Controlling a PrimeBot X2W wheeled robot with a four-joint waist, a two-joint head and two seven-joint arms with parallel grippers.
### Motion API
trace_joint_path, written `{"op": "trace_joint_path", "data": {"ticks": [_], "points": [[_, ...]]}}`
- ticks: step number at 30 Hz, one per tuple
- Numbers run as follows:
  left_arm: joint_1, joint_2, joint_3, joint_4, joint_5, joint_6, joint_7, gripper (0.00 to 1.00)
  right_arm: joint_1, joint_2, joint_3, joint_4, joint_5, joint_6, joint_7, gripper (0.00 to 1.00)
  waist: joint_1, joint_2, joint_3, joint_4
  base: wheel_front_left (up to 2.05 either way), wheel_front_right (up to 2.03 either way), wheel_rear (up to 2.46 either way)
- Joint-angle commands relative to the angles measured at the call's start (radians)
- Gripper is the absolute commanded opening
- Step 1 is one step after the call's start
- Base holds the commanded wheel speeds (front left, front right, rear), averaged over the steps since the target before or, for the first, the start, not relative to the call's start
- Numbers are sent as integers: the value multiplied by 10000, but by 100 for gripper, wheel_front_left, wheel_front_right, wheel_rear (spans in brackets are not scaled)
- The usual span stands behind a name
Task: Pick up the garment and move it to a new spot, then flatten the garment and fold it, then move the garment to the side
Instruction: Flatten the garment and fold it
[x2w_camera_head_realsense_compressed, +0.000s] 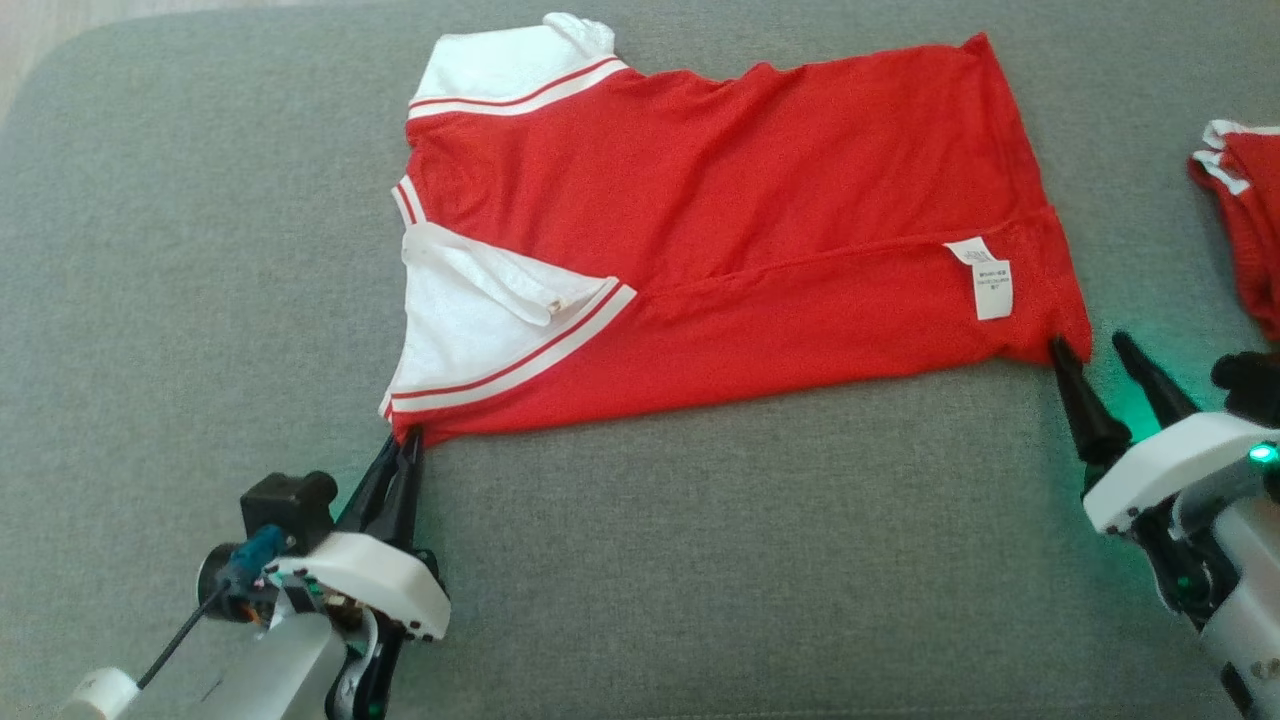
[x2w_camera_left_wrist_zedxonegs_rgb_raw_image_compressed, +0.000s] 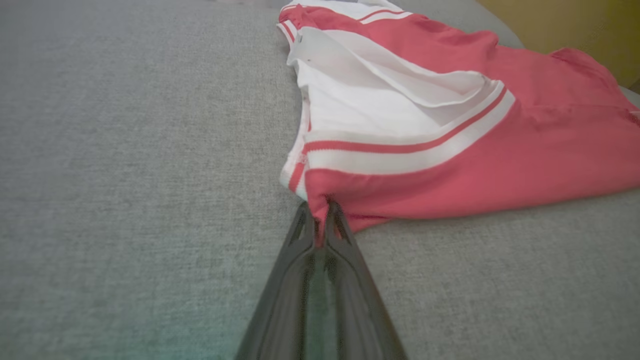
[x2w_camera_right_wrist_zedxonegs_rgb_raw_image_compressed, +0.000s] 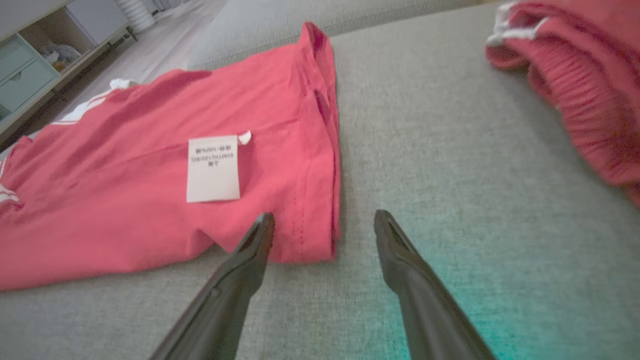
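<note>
While left jaws pinch the red garment (x2w_camera_head_realsense_compressed: 720, 230), right jaws gape at its hem, white label (x2w_camera_head_realsense_compressed: 990, 285) print illegible

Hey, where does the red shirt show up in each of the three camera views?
Head view: red shirt spread across the upper middle.
Left wrist view: upper right, its corner pinched in the left gripper.
Right wrist view: left half, hem corner by the open right gripper.
Shared landmark: the grey cushion under it.
</note>
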Motion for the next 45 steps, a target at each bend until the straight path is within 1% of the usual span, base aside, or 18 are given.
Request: {"op": "trace_joint_path", "data": {"ticks": [1,3,4,6,13,21,25,29,33,35,36,37,41,45], "points": [[-288,226,283,-156,-20,-10,-172,0,59,-136,100,1,95,67,150,100,0,-1,-11,63,0,0,0],[-329,255,280,-187,30,-34,-252,0,-13,-82,196,272,145,67,503,100,0,-1,-23,126,0,0,0],[-349,268,265,-189,60,-54,-282,0,-60,-69,236,374,162,67,623,93,0,-1,-35,151,0,0,0],[-368,275,253,-179,65,-102,-316,0,-131,-63,330,490,161,67,716,0,0,-1,-93,190,0,0,0],[-170,323,189,-108,158,-81,-470,0,81,-319,584,555,322,67,738,0,0,-1,-596,200,0,0,0],[899,632,-6,-571,157,29,-483,0,1391,-942,620,-86,775,67,457,0,0,-1,-1330,195,0,0,0],[1767,785,-187,-1103,60,207,-323,0,2306,-1176,589,-501,994,67,448,0,0,-1,-1646,173,0,0,0],[2502,979,-282,-1654,-36,423,-206,0,3149,-1336,475,-920,1057,67,444,0,0,-1,-1742,163,0,0,0],[2916,1151,-289,-2137,-112,630,-94,0,3728,-1394,203,-1262,1013,67,440,0,0,-1,-1730,137,0,0,0],[2956,1184,-285,-2242,-131,662,-55,0,3816,-1392,86,-1311,999,67,434,0,0,-1,-1708,133,0,0,0],[2952,1222,-284,-2335,-122,689,-22,0,3880,-1385,-22,-1353,965,67,445,25,0,-1,-1683,127,0,0,0],[2856,1319,-270,-2518,-53,772,50,100,3952,-1361,-232,-1431,868,67,500,100,0,-1,-1613,101,0,0,0],[2387,1619,-171,-3097,104,859,309,100,3921,-1376,-812,-1737,621,67,535,100,0,-1,-1361,31,0,0,0],[1160,1809,140,-3704,275,751,490,100,3759,-1352,-1478,-2157,218,67,496,100,0,-1,-868,-26,0,0,0]]}}
